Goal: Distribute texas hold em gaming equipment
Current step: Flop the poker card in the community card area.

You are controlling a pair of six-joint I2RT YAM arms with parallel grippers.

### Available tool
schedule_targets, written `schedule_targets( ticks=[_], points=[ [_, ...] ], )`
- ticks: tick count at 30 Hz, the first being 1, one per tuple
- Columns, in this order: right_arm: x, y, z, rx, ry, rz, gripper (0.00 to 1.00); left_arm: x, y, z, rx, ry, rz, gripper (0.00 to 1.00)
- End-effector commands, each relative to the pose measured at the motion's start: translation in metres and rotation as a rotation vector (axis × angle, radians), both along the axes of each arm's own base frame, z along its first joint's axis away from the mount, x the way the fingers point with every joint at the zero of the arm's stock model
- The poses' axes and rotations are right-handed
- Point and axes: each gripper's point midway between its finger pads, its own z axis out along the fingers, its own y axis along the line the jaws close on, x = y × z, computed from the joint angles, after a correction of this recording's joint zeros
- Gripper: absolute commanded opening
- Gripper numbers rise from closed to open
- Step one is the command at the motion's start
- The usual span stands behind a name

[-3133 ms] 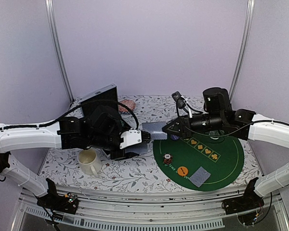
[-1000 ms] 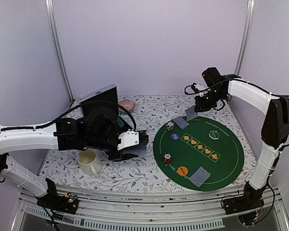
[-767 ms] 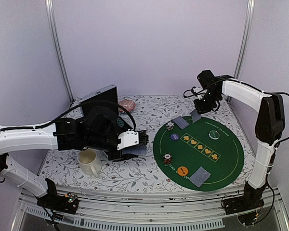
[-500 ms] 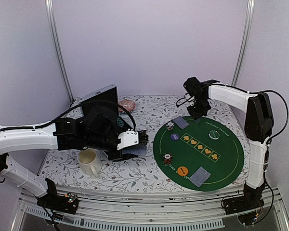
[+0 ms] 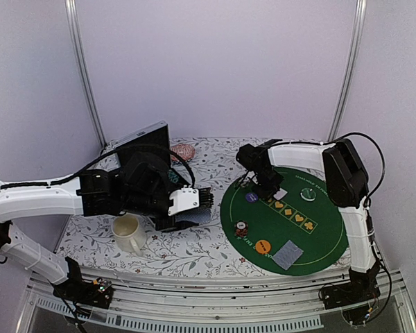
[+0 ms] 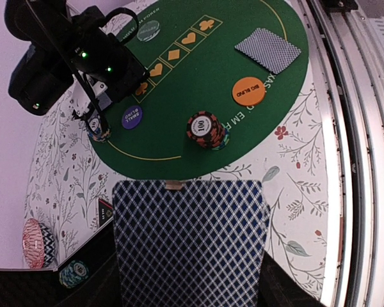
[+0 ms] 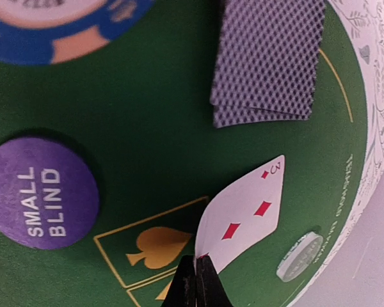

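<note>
My right gripper (image 7: 195, 272) is shut on the corner of a face-up three of diamonds (image 7: 246, 208), low over the gold spade box (image 7: 155, 247) of the green mat (image 5: 319, 229). Beside it lie the purple small blind disc (image 7: 41, 192), a blue-orange chip (image 7: 45, 25), face-down cards (image 7: 265, 57) and a clear disc (image 7: 299, 256). My left gripper (image 6: 189, 284) holds a deck of blue-backed cards (image 6: 189, 243), left of the mat. A chip stack (image 6: 205, 128), an orange big blind disc (image 6: 248, 91) and more face-down cards (image 6: 271, 50) lie on the mat's near side.
A cream mug (image 5: 128, 232) stands just in front of my left arm. A pink striped round object (image 5: 184, 150) and a dark open box (image 5: 144, 149) sit at the back left. A black-red marker (image 6: 104, 211) lies on the floral cloth, and a round teal chip design shows on the dark box.
My right arm has swung from the back right corner leftward and down over the mat with the card in its grip. The left arm and its deck have not moved.
</note>
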Motion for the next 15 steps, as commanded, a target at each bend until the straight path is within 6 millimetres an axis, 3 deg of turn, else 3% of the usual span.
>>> schedule_targets(
  ticks=[1,15],
  points=[
    [-0.011,0.017,-0.011,0.116,0.065,0.0,0.02,0.002,0.002,0.012,-0.039,-0.021,-0.006,0.61],
    [-0.008,0.037,-0.014,0.196,0.093,0.049,0.02,0.002,0.003,0.013,-0.043,-0.024,-0.004,0.61]
  ],
)
